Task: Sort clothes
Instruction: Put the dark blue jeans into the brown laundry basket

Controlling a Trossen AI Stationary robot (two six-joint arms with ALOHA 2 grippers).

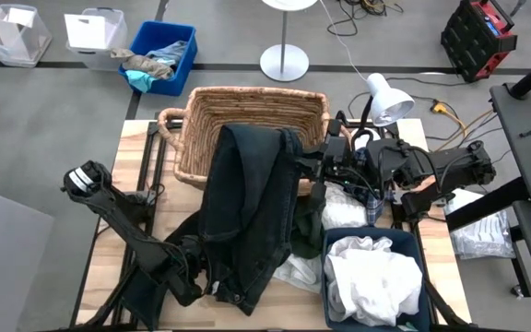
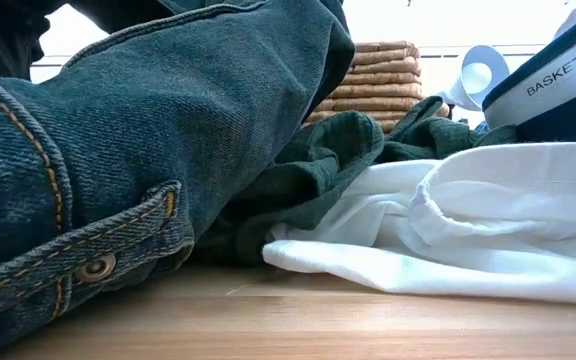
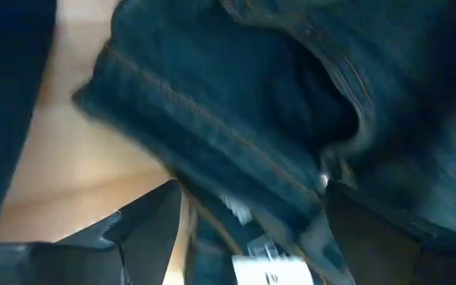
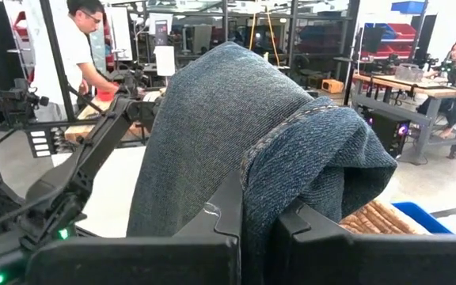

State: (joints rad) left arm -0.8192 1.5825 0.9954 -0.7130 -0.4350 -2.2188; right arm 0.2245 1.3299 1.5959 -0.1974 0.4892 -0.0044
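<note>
My high view looks straight down over whole table [image 1: 118, 277]. Low view sits at tabletop, jeans [image 2: 148, 120] filling near field. Wrist views press close on same jeans; right wrist faces room beyond.

So I count one wicker basket [image 1: 256, 115], one pair of dark jeans [image 1: 242, 212] and one green garment [image 2: 318, 165]. Two blue bins [image 1: 184, 46]. Two people [image 4: 81, 47] in the background.

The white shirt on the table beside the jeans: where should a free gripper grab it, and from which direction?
Take the white shirt at its raised folded ridge, coming straight down from above. The ridge stands clear of the table; the rest lies flat, and its far edge runs under the green garment and the jeans.
</note>
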